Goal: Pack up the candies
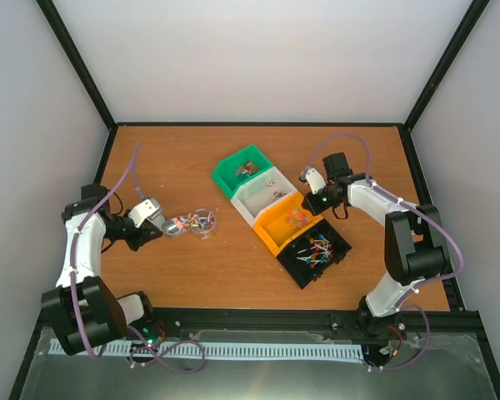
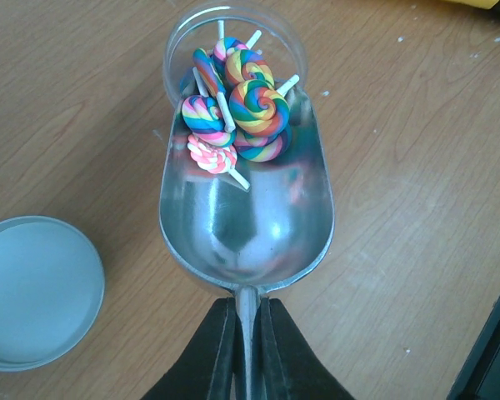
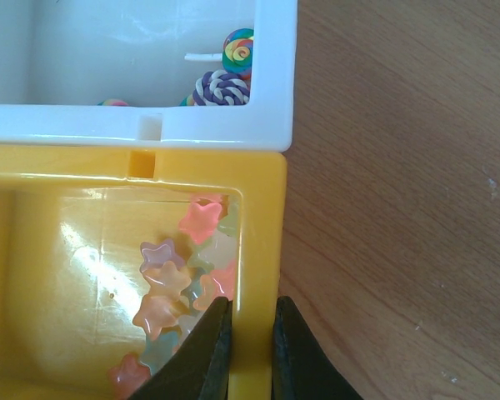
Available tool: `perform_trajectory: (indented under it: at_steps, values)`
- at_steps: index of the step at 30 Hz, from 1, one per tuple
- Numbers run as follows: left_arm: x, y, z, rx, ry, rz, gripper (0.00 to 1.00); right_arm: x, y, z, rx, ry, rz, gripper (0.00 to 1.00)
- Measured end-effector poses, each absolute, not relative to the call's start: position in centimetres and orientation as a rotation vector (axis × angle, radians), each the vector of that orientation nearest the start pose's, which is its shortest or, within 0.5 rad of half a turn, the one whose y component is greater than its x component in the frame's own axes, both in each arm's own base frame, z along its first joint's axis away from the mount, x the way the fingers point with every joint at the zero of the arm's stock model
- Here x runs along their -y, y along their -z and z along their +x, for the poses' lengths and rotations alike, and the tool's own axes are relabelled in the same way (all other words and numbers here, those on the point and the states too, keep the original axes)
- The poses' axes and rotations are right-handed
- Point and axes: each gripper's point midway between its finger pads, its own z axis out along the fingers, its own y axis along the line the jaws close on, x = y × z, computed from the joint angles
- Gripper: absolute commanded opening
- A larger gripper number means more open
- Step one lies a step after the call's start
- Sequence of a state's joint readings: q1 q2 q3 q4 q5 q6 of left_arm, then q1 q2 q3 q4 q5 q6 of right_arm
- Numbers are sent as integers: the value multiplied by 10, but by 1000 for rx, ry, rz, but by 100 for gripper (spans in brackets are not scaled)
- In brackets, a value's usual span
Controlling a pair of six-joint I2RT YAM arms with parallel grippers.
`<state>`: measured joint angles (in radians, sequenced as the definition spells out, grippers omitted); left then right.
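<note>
- The left gripper [image 2: 246, 315] is clenched on the handle of a metal scoop [image 2: 246, 225].
- Swirled lollipop candies [image 2: 254, 104] lie heaped at the scoop's front, which reaches into the mouth of a clear jar [image 2: 183, 33] standing on the worktop [image 2: 417, 125].
- A round lid [image 2: 33, 287] lies just left of the scoop.
- The right gripper [image 3: 250, 333] grasps the orange bin [image 3: 262, 217] by its wall.
- Star sweets [image 3: 162, 283] sit inside that bin, and more lollipops lie in the adjoining white bin [image 3: 275, 83].

Wooden table [image 1: 233, 275]: 4 bins [image 1: 271, 236] in diagonal row, clear jar [image 2: 173, 46], possibly lid [image 2: 33, 292] beside.
</note>
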<state>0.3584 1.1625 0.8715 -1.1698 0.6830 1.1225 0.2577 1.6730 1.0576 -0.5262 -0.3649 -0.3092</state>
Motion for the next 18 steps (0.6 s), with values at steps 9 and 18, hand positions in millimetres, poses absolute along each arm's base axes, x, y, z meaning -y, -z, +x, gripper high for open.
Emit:
perform_trajectory:
  at_steps: [9,18]
  values:
    - [36,-134,221,-2390,495,1112,1,-157,-70,351,-2528,-484,-851,3]
    - [27,-151,237,-2411,385,1158,1,-157,-70,351,-2528,-485,-852,3]
